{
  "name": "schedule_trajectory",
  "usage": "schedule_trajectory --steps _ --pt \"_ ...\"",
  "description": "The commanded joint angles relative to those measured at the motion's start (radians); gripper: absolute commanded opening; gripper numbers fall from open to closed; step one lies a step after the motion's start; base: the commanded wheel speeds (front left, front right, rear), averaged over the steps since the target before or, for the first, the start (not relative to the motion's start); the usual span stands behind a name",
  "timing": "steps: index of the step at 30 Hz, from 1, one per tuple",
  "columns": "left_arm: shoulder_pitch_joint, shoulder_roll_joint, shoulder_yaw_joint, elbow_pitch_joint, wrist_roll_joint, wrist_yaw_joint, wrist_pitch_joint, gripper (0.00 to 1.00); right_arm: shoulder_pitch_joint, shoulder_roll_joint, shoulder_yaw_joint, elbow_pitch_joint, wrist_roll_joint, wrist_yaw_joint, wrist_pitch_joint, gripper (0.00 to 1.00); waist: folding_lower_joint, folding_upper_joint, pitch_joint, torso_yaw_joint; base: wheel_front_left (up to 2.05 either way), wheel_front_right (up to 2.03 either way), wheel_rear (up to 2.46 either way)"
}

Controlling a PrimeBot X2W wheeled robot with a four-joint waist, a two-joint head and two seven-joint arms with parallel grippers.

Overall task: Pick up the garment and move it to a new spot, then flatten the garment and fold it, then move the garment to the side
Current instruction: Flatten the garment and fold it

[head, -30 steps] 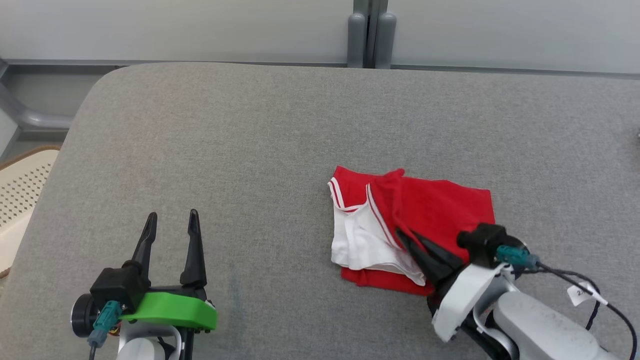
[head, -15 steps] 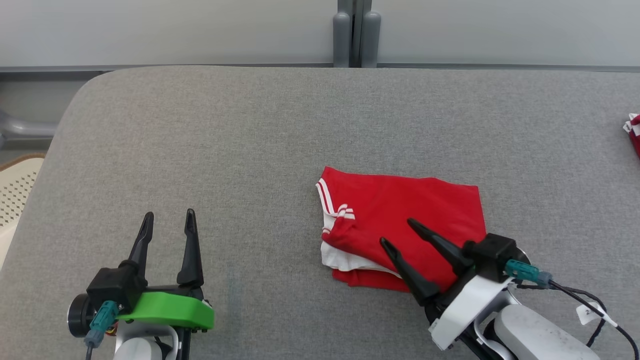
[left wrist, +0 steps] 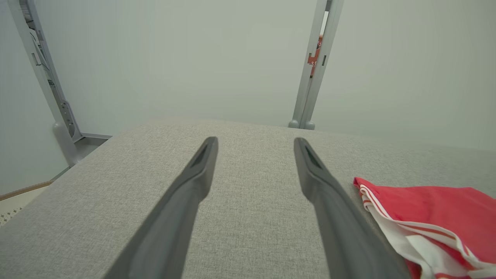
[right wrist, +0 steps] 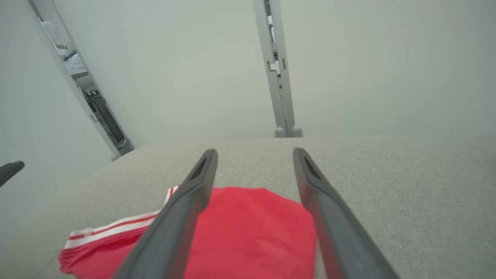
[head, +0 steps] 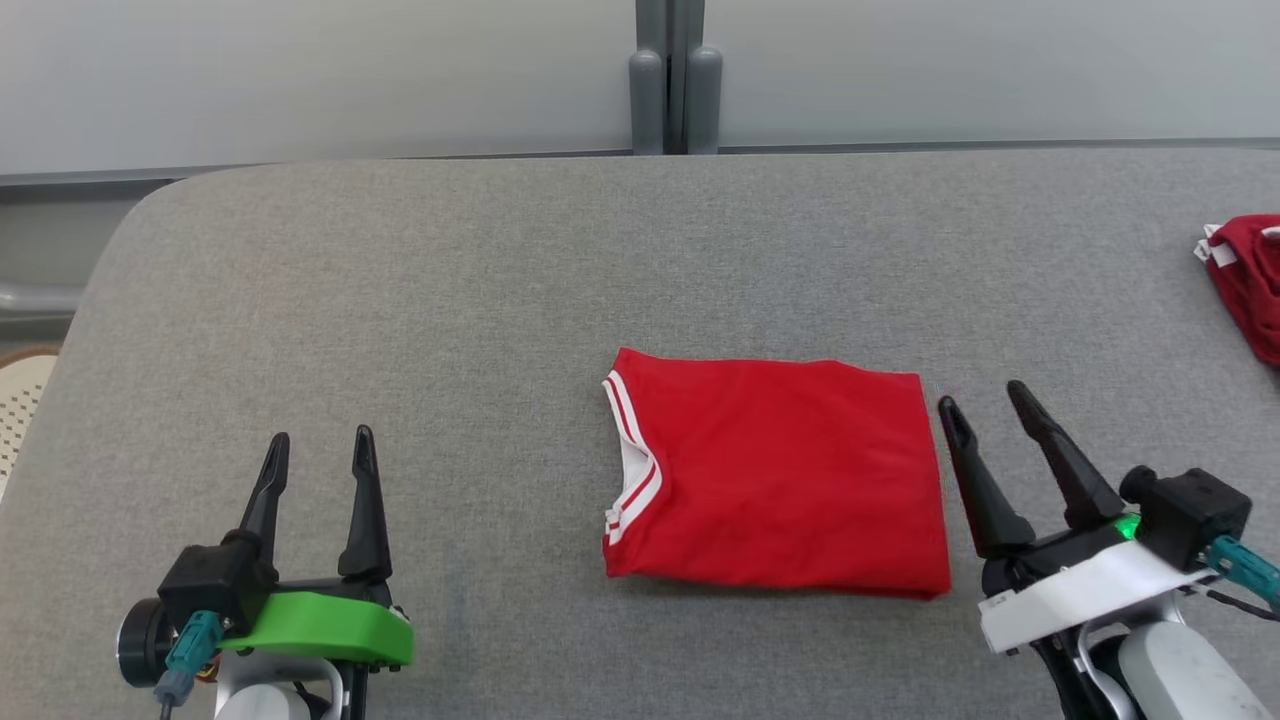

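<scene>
Folded red white-trimmed cloth garment (head: 780, 470) lies flat just left of the right gripper (head: 983, 398), now wide apart, empty, drawn back off it.

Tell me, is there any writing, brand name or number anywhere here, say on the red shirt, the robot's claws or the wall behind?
No text can be read anywhere in these pictures.
On the red garment: white stripes along the trim, no print or label showing.
On the grey post, in the left wrist view, a small red-orange patch: it may bear marks, but it is too small and blurred to read.
</scene>
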Motion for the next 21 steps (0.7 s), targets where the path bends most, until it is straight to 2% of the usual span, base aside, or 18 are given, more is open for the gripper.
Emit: schedule_trajectory --steps 1,13,21 --pt "0.017 0.002 0.003 -0.003 0.011 -0.003 -0.003 1.00 0.026 0.009 -0.031 -0.017 -0.020 0.000 -0.002 1.00 0.0000 0.0000 -0.007 -0.013 0.00 0.00 0.00" --pt "0.027 0.002 0.028 -0.012 0.035 -0.010 -0.003 1.00 0.142 0.074 -0.182 -0.105 -0.136 0.000 -0.002 1.00 0.0000 0.0000 -0.035 -0.056 0.00 0.00 0.00" --pt "0.055 0.005 0.050 -0.007 0.079 -0.021 -0.003 1.00 0.185 0.097 -0.198 -0.102 -0.177 0.000 -0.002 1.00 0.0000 0.0000 -0.071 -0.066 0.00 0.00 0.00"
